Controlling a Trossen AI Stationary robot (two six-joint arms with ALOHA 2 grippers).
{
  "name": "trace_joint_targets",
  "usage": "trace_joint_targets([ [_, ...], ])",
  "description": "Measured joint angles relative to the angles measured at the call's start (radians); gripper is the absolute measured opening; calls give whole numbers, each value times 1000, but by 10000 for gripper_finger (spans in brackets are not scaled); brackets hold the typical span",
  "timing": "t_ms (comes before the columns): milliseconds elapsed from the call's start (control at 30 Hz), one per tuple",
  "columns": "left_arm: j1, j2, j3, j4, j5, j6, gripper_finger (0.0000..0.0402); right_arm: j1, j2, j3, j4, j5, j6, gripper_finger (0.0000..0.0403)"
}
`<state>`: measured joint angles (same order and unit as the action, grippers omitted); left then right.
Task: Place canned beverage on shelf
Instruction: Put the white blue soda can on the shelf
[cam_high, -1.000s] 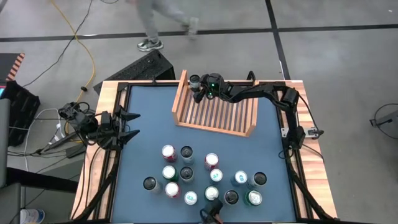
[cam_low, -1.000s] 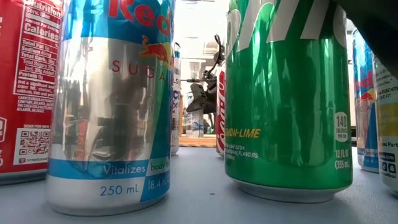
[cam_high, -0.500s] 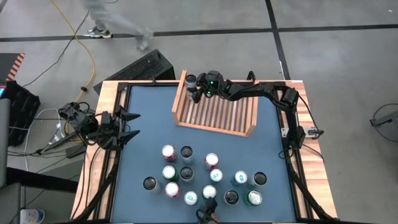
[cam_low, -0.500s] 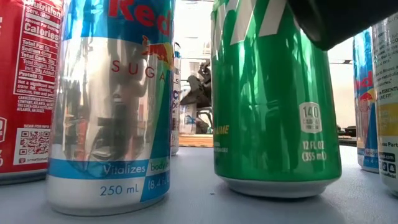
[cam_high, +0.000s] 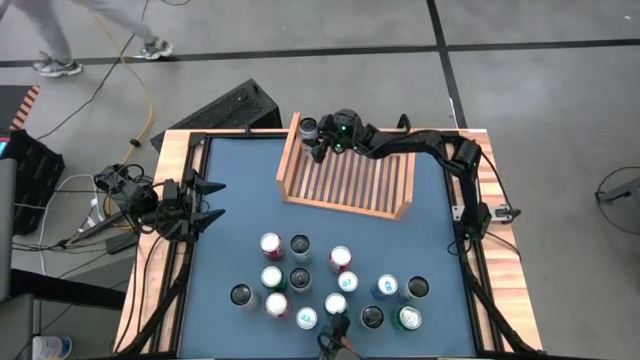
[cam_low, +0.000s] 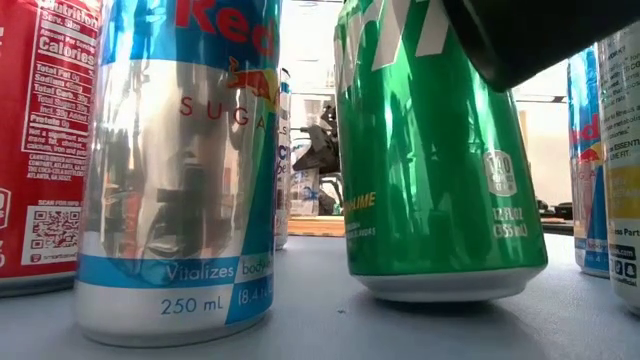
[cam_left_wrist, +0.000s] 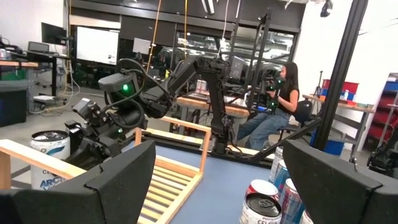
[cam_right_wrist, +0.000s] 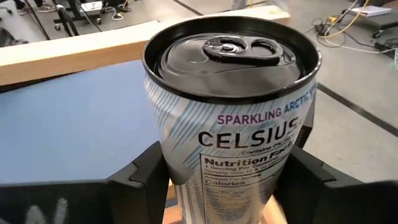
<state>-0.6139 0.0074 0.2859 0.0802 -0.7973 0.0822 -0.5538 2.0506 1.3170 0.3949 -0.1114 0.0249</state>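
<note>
At far left corner of shelf (cam_high: 345, 185): right gripper (cam_high: 318, 138) clamped on white Celsius can (cam_high: 309, 127), fingers (cam_right_wrist: 140, 177) on both sides. Judgement: lower straight, keep can upright, seat base flat on slats clear of side wall, then release. Left gripper (cam_high: 208, 201) spread wide, empty, parked at table's left edge.
</note>
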Motion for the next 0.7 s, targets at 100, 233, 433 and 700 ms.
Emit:
trace_joint_targets([
  [100,0,0,0,-2,0,0,341,-1,0,0,4,-22,-22,229],
  [233,0,0,0,-4,0,0,341,-6,0,0,5,-65,-38,229],
  [433,0,0,0,-11,1,0,341,-26,0,0,0,-130,-60,230],
  [700,0,0,0,-17,1,0,341,-39,0,0,-13,-187,-96,230],
])
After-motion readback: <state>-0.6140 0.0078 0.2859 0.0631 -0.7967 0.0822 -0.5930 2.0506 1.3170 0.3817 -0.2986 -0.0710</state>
